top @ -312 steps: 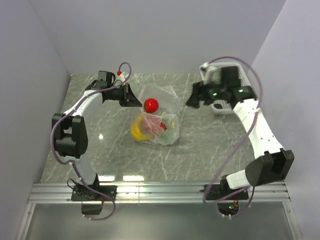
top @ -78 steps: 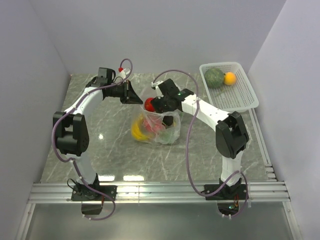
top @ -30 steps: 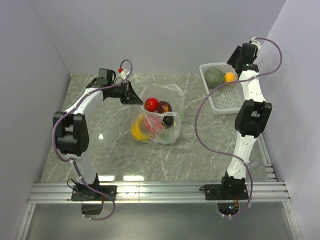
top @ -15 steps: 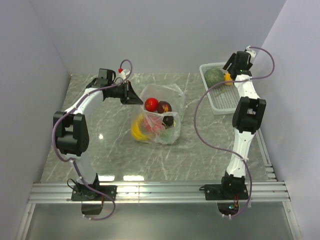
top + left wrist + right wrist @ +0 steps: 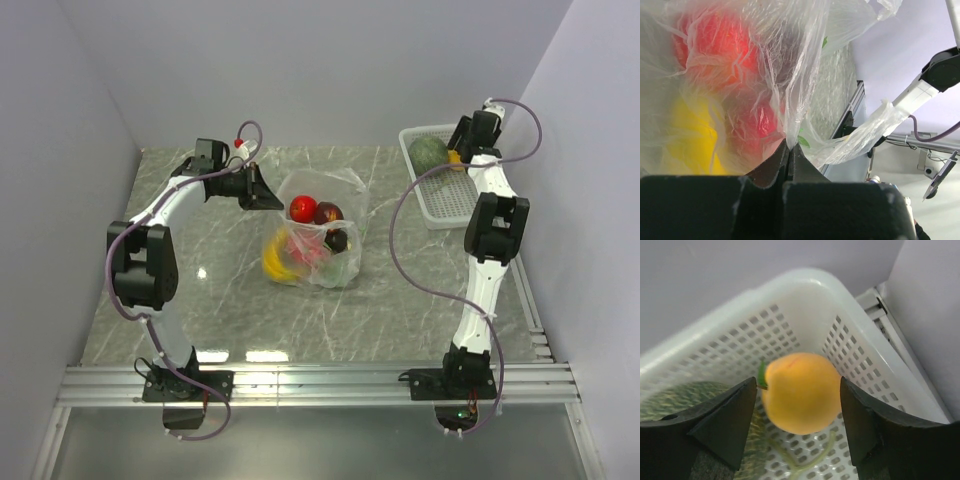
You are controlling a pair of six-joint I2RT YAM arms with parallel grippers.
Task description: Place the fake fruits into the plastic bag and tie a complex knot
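The plastic bag (image 5: 322,238) lies mid-table holding a red ball (image 5: 303,208), a dark red piece (image 5: 328,213), a yellow banana shape (image 5: 272,262) and other fruits. My left gripper (image 5: 271,195) is shut on the bag's upper left edge; the left wrist view shows the film (image 5: 790,75) pinched between the closed fingers (image 5: 789,148). My right gripper (image 5: 797,385) is open inside the white basket (image 5: 805,305). Its fingers stand either side of an orange-yellow fruit (image 5: 801,392), with small gaps. A green melon (image 5: 675,400) lies beside that fruit.
The basket (image 5: 440,205) stands at the back right, against the right wall, with the melon (image 5: 427,152) in its far end. Grey walls close in on the left, back and right. An aluminium rail runs along the table's near edge.
My right arm has come from the bag to the basket, and in the last second it dropped lower over the orange-yellow fruit. A dark red piece now lies in the bag. The left gripper has not moved.
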